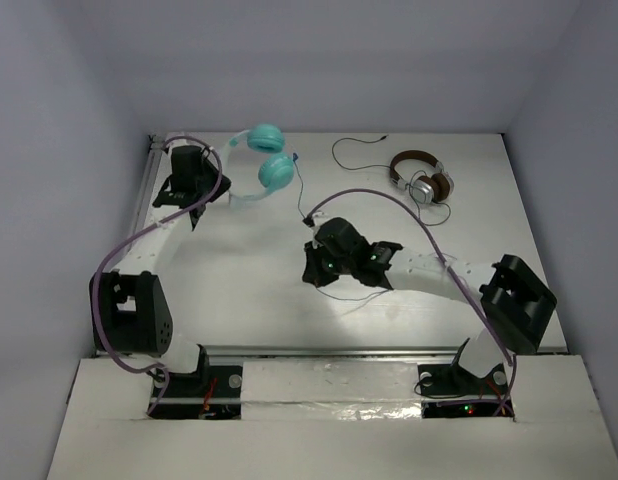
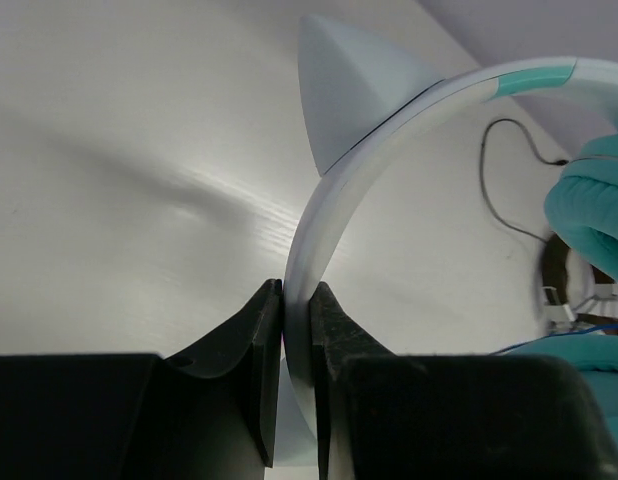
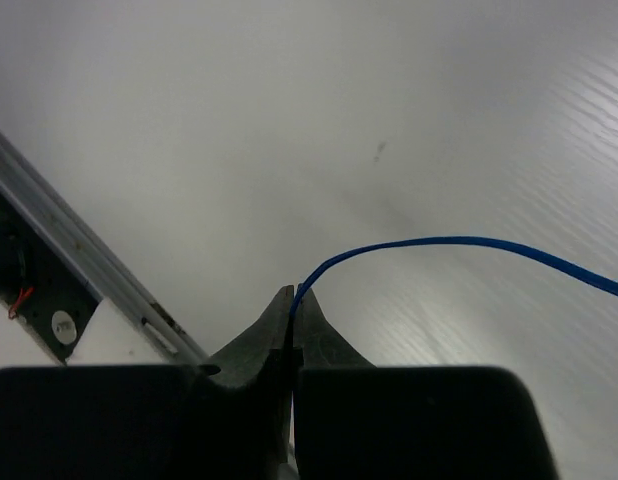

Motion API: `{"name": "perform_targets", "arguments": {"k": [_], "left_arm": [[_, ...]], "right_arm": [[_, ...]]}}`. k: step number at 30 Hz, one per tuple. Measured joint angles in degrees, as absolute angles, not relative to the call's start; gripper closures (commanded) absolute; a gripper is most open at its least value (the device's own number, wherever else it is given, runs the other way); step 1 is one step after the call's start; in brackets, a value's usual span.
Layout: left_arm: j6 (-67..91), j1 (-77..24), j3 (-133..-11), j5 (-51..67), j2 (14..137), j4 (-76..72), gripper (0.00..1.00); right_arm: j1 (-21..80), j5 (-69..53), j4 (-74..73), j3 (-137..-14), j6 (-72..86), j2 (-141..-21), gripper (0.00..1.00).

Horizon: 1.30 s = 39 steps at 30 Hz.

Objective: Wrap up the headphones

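Observation:
The headphones (image 1: 272, 158) have teal ear cups and a pale headband (image 2: 324, 210), and are held up over the back left of the table. My left gripper (image 1: 221, 185) is shut on the headband, which is clamped between the fingertips in the left wrist view (image 2: 296, 300). A teal ear cup (image 2: 599, 200) shows at that view's right edge. The thin blue cable (image 1: 300, 190) runs from the cups toward the table's middle. My right gripper (image 1: 315, 262) is there, shut on the blue cable (image 3: 439, 240), pinched at its fingertips (image 3: 293, 297) just above the table.
Brown-and-silver headphones (image 1: 421, 178) with a black cable (image 1: 354, 150) lie at the back right. The metal rail of the table's front edge (image 3: 79, 240) is close to the right gripper. White walls enclose the table.

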<state>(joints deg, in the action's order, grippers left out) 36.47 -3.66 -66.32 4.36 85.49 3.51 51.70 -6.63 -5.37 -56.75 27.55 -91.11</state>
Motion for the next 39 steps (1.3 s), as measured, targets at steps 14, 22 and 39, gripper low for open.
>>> {"name": "perform_targets", "arguments": {"k": [14, 22, 39], "left_arm": [[34.7, -17.2, -56.5, -9.4, 81.4, -4.4, 1.00], [34.0, -18.9, -49.7, -6.7, 80.6, -5.0, 1.00], [26.3, -28.9, -48.3, 6.6, 78.7, -4.2, 1.00]], "right_arm": [[66.2, 11.2, -37.3, -83.1, 16.5, -91.2, 1.00], [65.8, 23.5, -43.5, -84.8, 14.9, -88.8, 1.00], [53.1, 30.7, -42.1, -93.4, 5.2, -87.2, 1.00]]}}
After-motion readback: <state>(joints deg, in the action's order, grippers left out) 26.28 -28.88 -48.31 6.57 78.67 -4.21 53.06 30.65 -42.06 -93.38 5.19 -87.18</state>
